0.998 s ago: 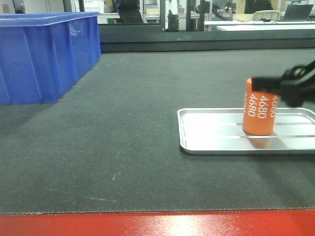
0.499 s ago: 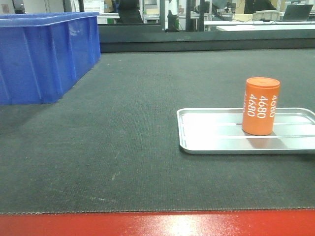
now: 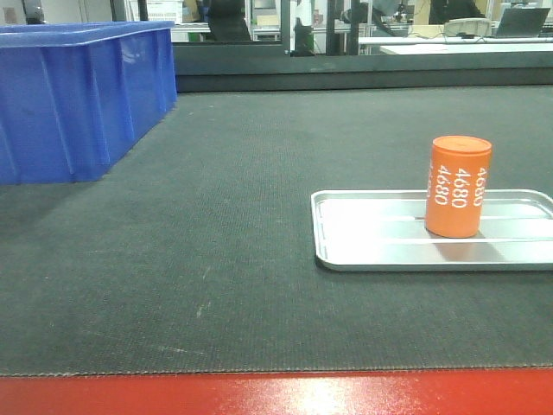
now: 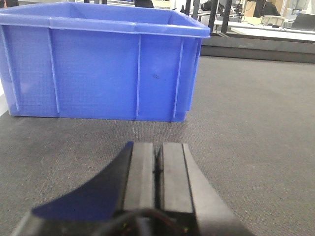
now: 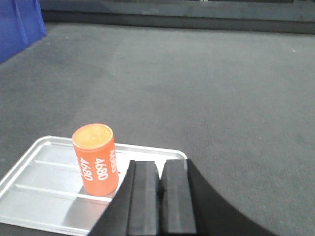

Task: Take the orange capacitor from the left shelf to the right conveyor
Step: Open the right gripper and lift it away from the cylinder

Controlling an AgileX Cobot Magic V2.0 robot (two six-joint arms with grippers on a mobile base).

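Note:
The orange capacitor (image 3: pixel 458 186) stands upright in a shallow silver tray (image 3: pixel 371 251) on the dark grey conveyor belt (image 3: pixel 242 216) with its red front edge (image 3: pixel 276 393). In the right wrist view the capacitor (image 5: pixel 95 159) stands free on the tray (image 5: pixel 39 187), just left of my right gripper (image 5: pixel 160 164), which is shut and empty. My left gripper (image 4: pixel 158 147) is shut and empty above the belt, facing the blue bin (image 4: pixel 98 64). Neither gripper shows in the front view. The left shelf is out of view.
A large blue plastic bin (image 3: pixel 78 95) stands on the belt at the far left. A dark raised wall (image 3: pixel 363 69) runs along the belt's far side, with desks and equipment behind it.
Two seconds ago my right gripper was at the capacitor's top right. It has let go and pulled back out of the front view. The capacitor stays upright on the tray.

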